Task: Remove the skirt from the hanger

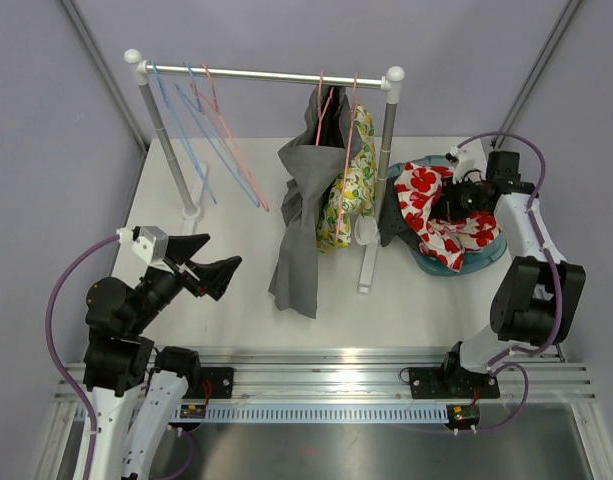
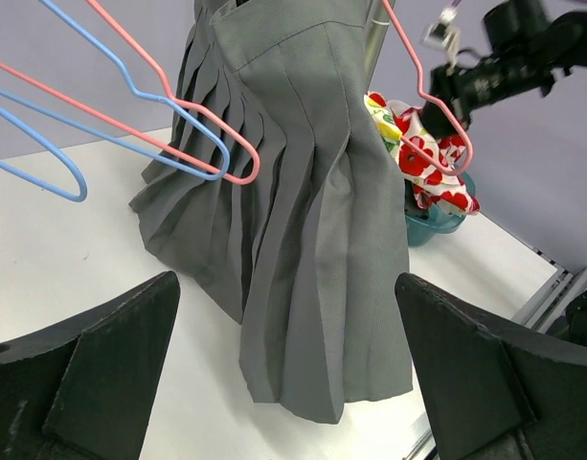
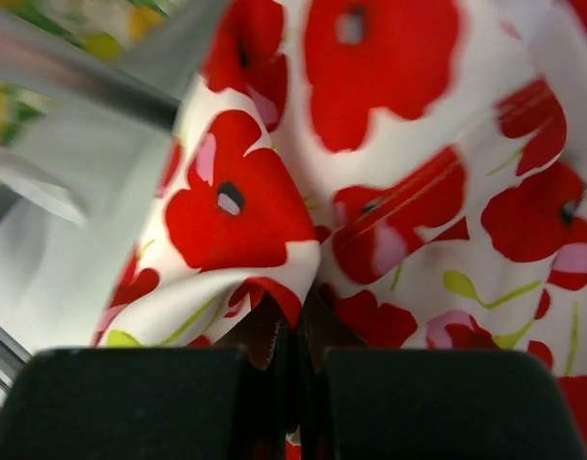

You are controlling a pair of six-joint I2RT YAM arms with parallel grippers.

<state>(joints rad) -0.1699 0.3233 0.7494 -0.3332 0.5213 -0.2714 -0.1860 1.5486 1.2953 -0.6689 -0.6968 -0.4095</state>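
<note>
Hanging at the top centre of the overhead frame, the grey pleated skirt [image 1: 301, 230] drops from the rail [image 1: 266, 75] of a white-posted clothes rack. Its waistband is up at the rail and its hem is down at the white table [image 1: 236, 310]. Its long axis is vertical, and it reads from above as a band running from the rail towards the bottom centre. Just to its right hangs a yellow-printed garment [image 1: 348, 195], touching it, with the rack's right post [image 1: 388, 130] to the right of both. Empty blue and pink wire hangers [image 1: 211, 130] slant across the left half of the rail, well apart from the skirt in this view.

Further right, a teal basket [image 1: 476, 262] holds a red poppy-print cloth [image 1: 426, 200]. The right gripper [image 1: 456, 195] sits on it; its wrist camera shows the two fingers pressed together with a fold of that cloth [image 3: 398, 144] pinched between them [image 3: 298, 364].

The left gripper [image 1: 224, 249] hovers at lower left over bare table, its fingers spread wide and holding nothing. Its wrist camera shows what the overhead view cannot. The skirt [image 2: 312, 240] faces it head-on between the splayed fingers [image 2: 285, 287], with pleats running top to bottom. The hanger loops [image 2: 130, 125] cross in front of the skirt's left edge, and the basket [image 2: 437, 222] shows past its right edge.
</note>
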